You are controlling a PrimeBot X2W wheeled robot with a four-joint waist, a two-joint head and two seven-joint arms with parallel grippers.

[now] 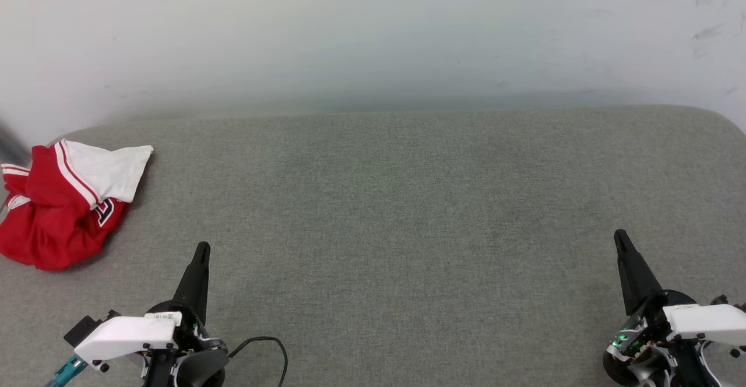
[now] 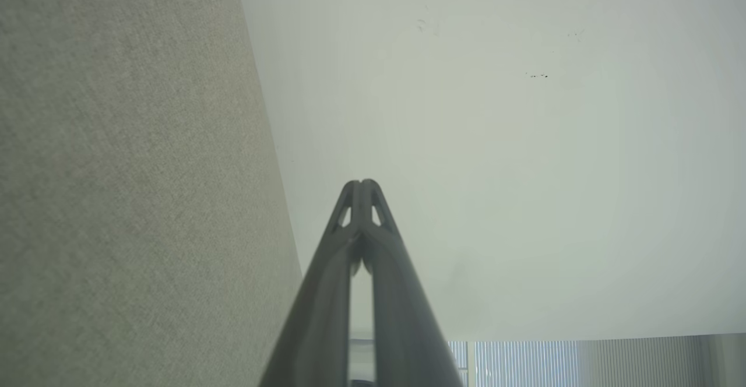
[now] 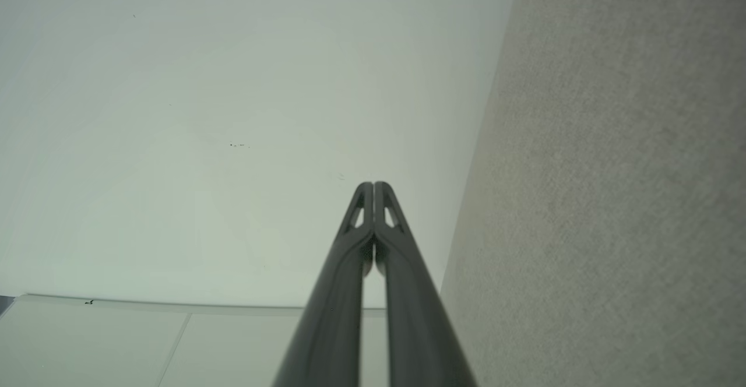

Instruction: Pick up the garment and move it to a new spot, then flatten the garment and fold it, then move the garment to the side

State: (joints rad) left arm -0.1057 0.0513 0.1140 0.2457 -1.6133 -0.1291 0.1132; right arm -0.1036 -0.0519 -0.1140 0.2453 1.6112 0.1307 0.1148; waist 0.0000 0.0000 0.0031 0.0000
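Left gripper (image 1: 202,247) sits at the lower left of my head view, its two dark fingers pressed together into a single point with nothing between them. My left wrist view agrees: the tips meet with no gap. Right gripper (image 1: 619,235), at the lower right, is pressed together too and just as empty, with its tips touching in its own wrist view. Both point up the view over the grey cloth surface (image 1: 373,229), and a black cable (image 1: 274,346) loops beside the left wrist.

From there I look out to the shirt (image 1: 52,218). It lies at the far left of the surface, up and to the left of the left gripper, not touching it, and well apart from the right one. It is crumpled in a heap, the red body bunched up underneath. One white sleeve is spread on top and points to the right. Red-white striped trim runs along the sleeve seam, and more of it shows at the heap's left side. A scrap of black-white lettering peeks out below the sleeve, too folded for me to read. Behind the surface stands a pale wall (image 1: 373,25)
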